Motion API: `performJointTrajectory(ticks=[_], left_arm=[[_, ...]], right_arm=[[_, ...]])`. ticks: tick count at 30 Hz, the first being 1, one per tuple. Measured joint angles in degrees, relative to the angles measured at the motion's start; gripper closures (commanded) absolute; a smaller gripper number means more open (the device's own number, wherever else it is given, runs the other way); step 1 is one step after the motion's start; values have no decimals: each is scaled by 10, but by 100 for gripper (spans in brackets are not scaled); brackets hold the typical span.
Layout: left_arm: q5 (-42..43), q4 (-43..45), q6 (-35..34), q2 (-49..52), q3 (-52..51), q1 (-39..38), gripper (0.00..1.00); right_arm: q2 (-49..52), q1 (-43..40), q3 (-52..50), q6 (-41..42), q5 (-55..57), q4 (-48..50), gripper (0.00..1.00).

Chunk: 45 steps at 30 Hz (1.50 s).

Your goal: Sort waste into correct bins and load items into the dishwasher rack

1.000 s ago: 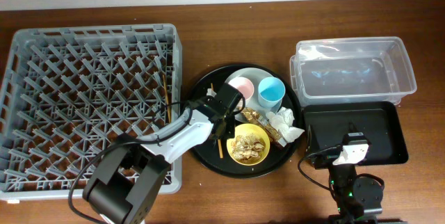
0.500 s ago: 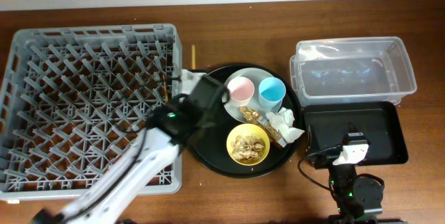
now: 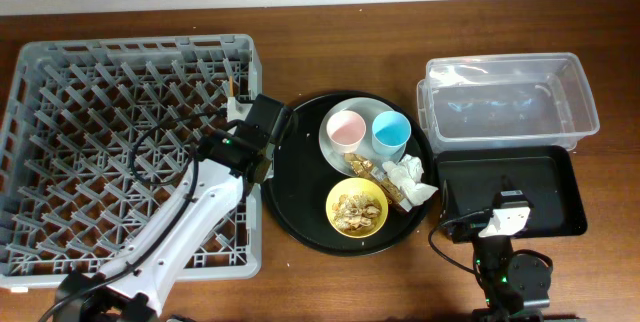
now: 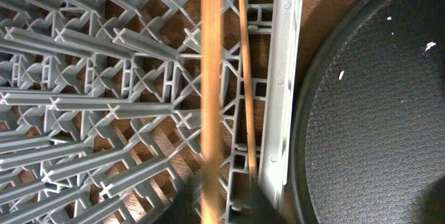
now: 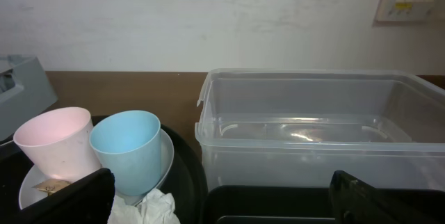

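Note:
My left gripper (image 3: 254, 130) hangs over the right edge of the grey dishwasher rack (image 3: 120, 152), shut on a wooden chopstick (image 4: 211, 78). A second chopstick (image 4: 245, 78) lies just inside the rack's right wall (image 4: 284, 78). The pink cup (image 3: 346, 129) and light blue cup (image 3: 390, 133) stand on the pale plate (image 3: 332, 154). The yellow bowl (image 3: 356, 205) holds tan food scraps. The white tissue (image 3: 412, 178) and gold-brown wrapper (image 3: 364, 167) lie beside it. My right gripper (image 5: 226, 197) is open and empty, raised above the front part of the black rectangular tray (image 3: 520, 192).
The cups, plate, bowl and waste sit on a large round black tray (image 3: 295, 197) next to the rack. The clear plastic tub (image 3: 510, 102) stands behind the black rectangular tray at the right. The right wrist view shows the cups (image 5: 128, 147) and the tub (image 5: 313, 133).
My left gripper has moved from the round tray, up and left, to the rack's right edge, bringing a chopstick along. The right arm has not moved.

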Motion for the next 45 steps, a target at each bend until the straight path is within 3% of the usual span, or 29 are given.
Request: performJointTrajectory(ticks=[7, 8, 9, 10, 14, 18, 21, 23, 24, 26, 27, 28, 30, 32, 34, 38, 41, 45], left_arm=[[-1, 0, 2, 0, 0, 0, 39], [13, 0, 2, -2, 0, 0, 33], [35, -1, 3, -10, 2, 0, 13], [69, -3, 10, -30, 10, 0, 1], [220, 0, 21, -181, 77, 18, 1], [233, -32, 24, -300, 79, 62, 1], [228, -81, 26, -310, 82, 62, 1], [227, -106, 26, -309, 83, 62, 1], [225, -111, 26, -309, 83, 63, 1], [223, -122, 26, -309, 83, 64, 1], [223, -122, 26, -309, 84, 64, 1], [223, -124, 26, -309, 83, 64, 1], [223, -122, 26, -309, 84, 64, 1], [223, -123, 26, -309, 84, 64, 1], [223, -122, 26, -309, 84, 64, 1], [223, -122, 26, -309, 84, 64, 1], [223, -123, 26, -309, 84, 64, 1], [223, -122, 26, -309, 84, 64, 1]], right_arm=[[0, 0, 0, 0, 0, 0, 1], [0, 0, 0, 0, 0, 0, 1], [0, 0, 0, 0, 0, 0, 2], [0, 0, 0, 0, 0, 0, 1], [0, 0, 0, 0, -2, 2, 1], [1, 0, 18, 0, -123, 35, 1], [75, 0, 206, 3, -159, -123, 1], [207, 0, 393, 3, -169, -285, 1], [316, 0, 529, 2, -169, -439, 1], [508, -1, 751, 4, -172, -598, 3], [573, -1, 828, 9, -191, -646, 48], [647, -2, 906, 12, -242, -724, 57], [721, 12, 931, 21, -306, -781, 66], [727, 87, 907, 46, -280, -771, 65], [723, 238, 841, 133, -175, -722, 61], [759, 433, 673, 274, -9, -539, 60], [864, 486, 635, 299, 22, -447, 60], [979, 503, 629, 303, 34, -401, 61]])
